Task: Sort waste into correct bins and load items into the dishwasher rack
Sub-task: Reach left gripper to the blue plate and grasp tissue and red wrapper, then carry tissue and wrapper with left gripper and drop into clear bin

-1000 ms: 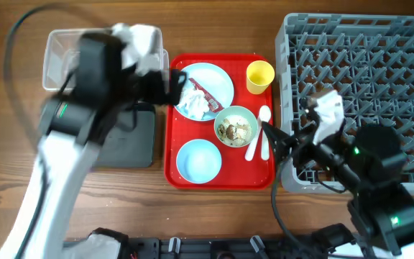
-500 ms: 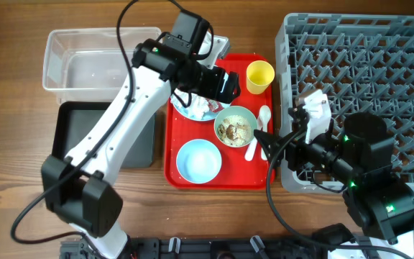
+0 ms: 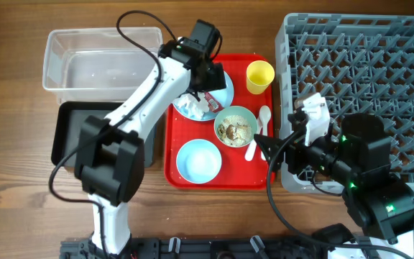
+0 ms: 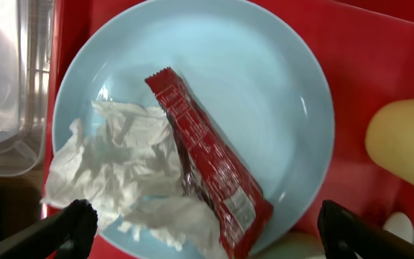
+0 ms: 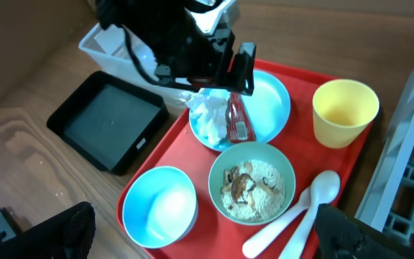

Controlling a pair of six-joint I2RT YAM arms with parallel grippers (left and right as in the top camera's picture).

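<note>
The red wrapper strip (image 4: 207,169) lies flat on the pale blue plate (image 4: 264,93), which sits in the corner of the red serving tray (image 3: 228,171) nearest the clear tub (image 3: 99,61). The wrapper's long axis runs diagonally across the tray, with one end near the plate's middle on the tub side and the other at the plate's rim, pointing at the green bowl (image 3: 236,128) of food scraps in the tray's centre. The crumpled tissue (image 4: 128,165) touches the wrapper's long side and spills over the plate's rim on the side nearest the black tray (image 3: 67,137). The left gripper (image 4: 207,219) hovers above the plate with its jaws spread wide to either side of wrapper and tissue, holding nothing. The right gripper (image 5: 203,216) hangs at the tray's edge on the dishwasher rack (image 3: 365,65) side, by the two white spoons (image 3: 262,133), jaws likewise wide apart and empty. The yellow cup (image 3: 259,75) stands in the tray's corner nearest the rack, and the blue bowl (image 3: 198,160) sits on the tray beside the green bowl
</note>
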